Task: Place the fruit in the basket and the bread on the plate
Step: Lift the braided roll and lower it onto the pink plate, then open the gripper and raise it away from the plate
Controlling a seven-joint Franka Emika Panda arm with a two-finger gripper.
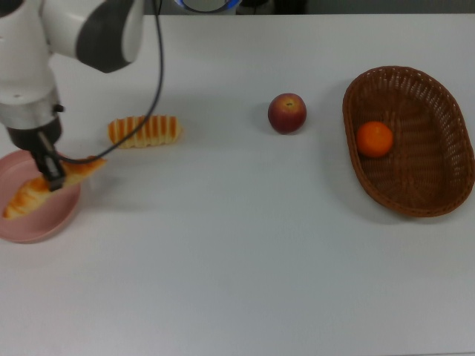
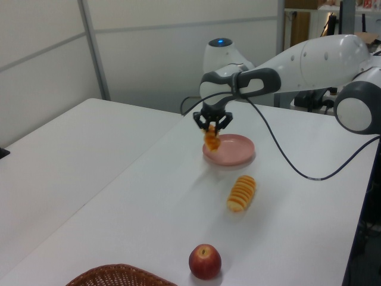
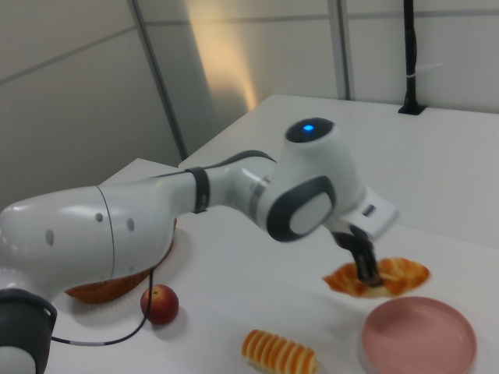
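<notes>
Fingers (image 1: 50, 172): we record them clenched on the braided loaf (image 1: 37, 189), held in the air over the pink plate (image 1: 44, 222); in the top view its pointed end overhangs the plate's right rim. Ridged roll (image 1: 145, 130): on the tabletop (image 1: 223, 259), near the plate. Apple (image 1: 287, 113): alone mid-tabletop, open surface all round. Orange (image 1: 374, 139): inside the basket (image 1: 438, 196), near its left wall in the top view.

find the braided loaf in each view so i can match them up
Top view: braided loaf at far left, held by the tool over the pink plate.
Left view: loaf upper centre, hanging above the plate.
Right view: loaf lower right, just behind the plate.
Shared landmark: the pink plate.
</notes>
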